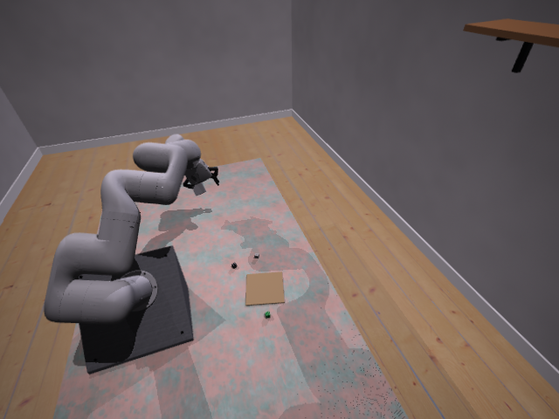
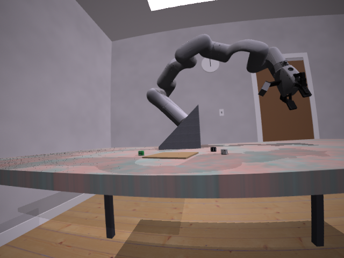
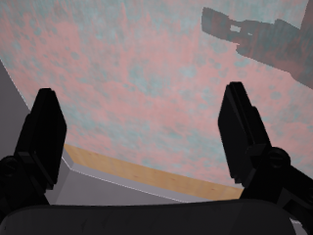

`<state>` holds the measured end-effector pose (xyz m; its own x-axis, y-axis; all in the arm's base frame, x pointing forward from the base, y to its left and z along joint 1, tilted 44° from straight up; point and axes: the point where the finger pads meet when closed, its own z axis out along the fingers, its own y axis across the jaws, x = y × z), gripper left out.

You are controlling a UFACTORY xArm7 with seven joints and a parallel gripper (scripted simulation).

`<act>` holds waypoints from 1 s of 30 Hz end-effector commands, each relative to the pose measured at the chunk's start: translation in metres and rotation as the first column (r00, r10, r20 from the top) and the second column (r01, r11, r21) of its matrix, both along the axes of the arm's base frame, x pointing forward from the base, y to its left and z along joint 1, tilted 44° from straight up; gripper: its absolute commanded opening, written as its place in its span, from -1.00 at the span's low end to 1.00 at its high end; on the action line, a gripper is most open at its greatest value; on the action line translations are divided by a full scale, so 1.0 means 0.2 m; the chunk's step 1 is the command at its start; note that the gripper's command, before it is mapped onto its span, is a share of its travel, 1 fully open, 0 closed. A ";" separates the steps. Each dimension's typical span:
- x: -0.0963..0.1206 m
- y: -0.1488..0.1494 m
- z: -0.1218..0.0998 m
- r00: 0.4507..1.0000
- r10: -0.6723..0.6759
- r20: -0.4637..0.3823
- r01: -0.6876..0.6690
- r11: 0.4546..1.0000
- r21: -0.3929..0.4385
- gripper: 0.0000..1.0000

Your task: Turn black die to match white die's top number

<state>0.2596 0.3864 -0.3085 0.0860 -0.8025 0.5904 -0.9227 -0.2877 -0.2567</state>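
Observation:
The black die [image 1: 233, 265] [image 2: 213, 149] lies on the table, off the mat, beyond its far left corner in the top view. The white die [image 1: 256, 255] [image 2: 224, 151] lies on the table just beyond the mat's far edge, to the right of the black die. The tan square mat [image 1: 265, 288] [image 2: 170, 155] lies flat with no die on it. The top numbers are too small to read. My gripper [image 1: 203, 184] [image 2: 298, 100] [image 3: 140, 104] is open and empty, high above the table, far from the dice. No die shows in the wrist view.
A green die [image 1: 267, 314] [image 2: 141, 152] lies on the table just off the mat's near edge in the top view. The arm's dark wedge-shaped base [image 1: 174, 311] [image 2: 186, 136] stands left of the mat there. A wooden shelf [image 1: 514, 30] is on the right wall.

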 end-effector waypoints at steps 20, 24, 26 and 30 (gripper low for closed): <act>0.02 0.01 0.03 1.000 -0.005 0.016 0.005 1.000 0.007 1.00; 0.24 -0.05 0.22 0.986 -0.071 0.152 0.068 0.997 0.026 1.00; 0.24 -0.05 0.22 0.986 -0.071 0.152 0.068 0.997 0.026 1.00; 0.44 -0.12 0.43 0.948 -0.150 0.281 0.137 0.988 0.066 1.00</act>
